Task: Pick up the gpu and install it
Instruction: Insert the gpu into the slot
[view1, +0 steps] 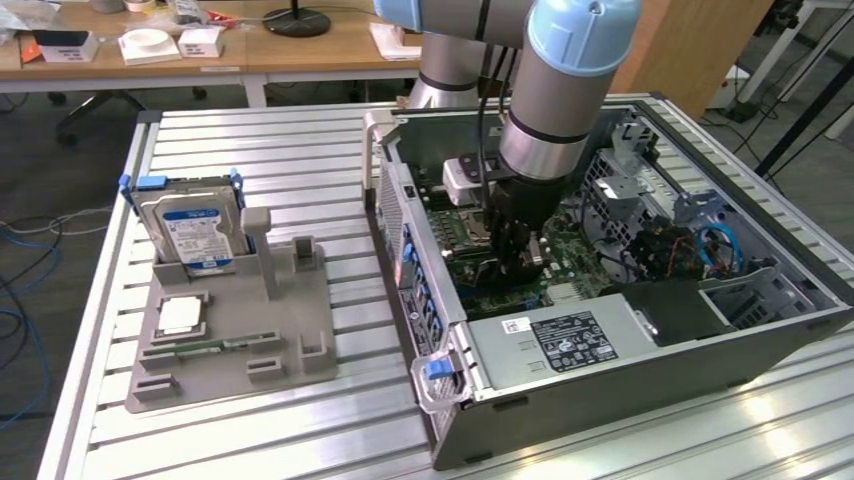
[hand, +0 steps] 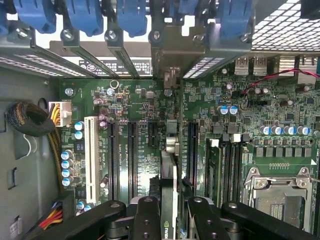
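My gripper (hand: 170, 220) clamps the gpu (hand: 169, 165) edge-on above the motherboard (hand: 135, 105); slight misalignment with its slot risks jamming.

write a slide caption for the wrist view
Gripper holds the gpu edge-on over the green motherboard and its expansion slots.

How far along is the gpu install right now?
Done: the gpu is picked up and carried into the open computer case. In hand: the pincer grips it on edge, directly over the motherboard slots, its bracket toward the rear openings. Left: whether it is seated cannot be told; the hard drive stands in the grey holder outside.
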